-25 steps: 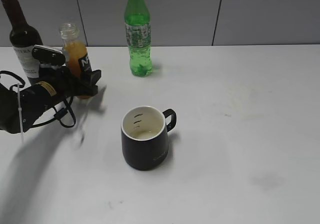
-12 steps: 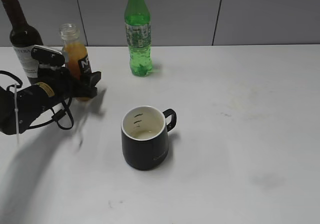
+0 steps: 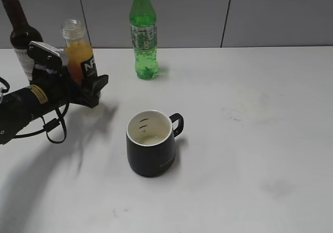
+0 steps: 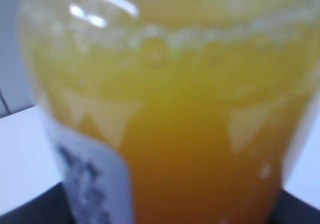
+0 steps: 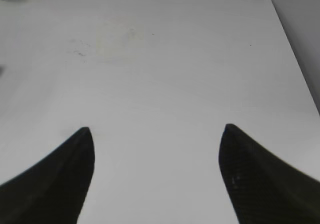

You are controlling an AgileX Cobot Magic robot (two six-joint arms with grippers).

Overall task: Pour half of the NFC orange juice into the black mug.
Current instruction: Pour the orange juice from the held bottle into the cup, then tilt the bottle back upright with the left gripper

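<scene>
The NFC orange juice bottle is uncapped and held off the table at the far left, slightly tilted. My left gripper is shut on its lower body. In the left wrist view the blurred orange bottle fills the frame. The black mug stands upright in the middle of the table, handle to the right, with a little pale liquid at the bottom. It is to the right of and nearer than the bottle. My right gripper is open and empty over bare table; it does not show in the exterior view.
A dark wine bottle stands behind my left arm at the far left. A green soda bottle stands at the back, behind the mug. The white table stretches to the right.
My left gripper has lifted the juice bottle up off the table and raised the arm a little. The mug and other bottles have not moved.
</scene>
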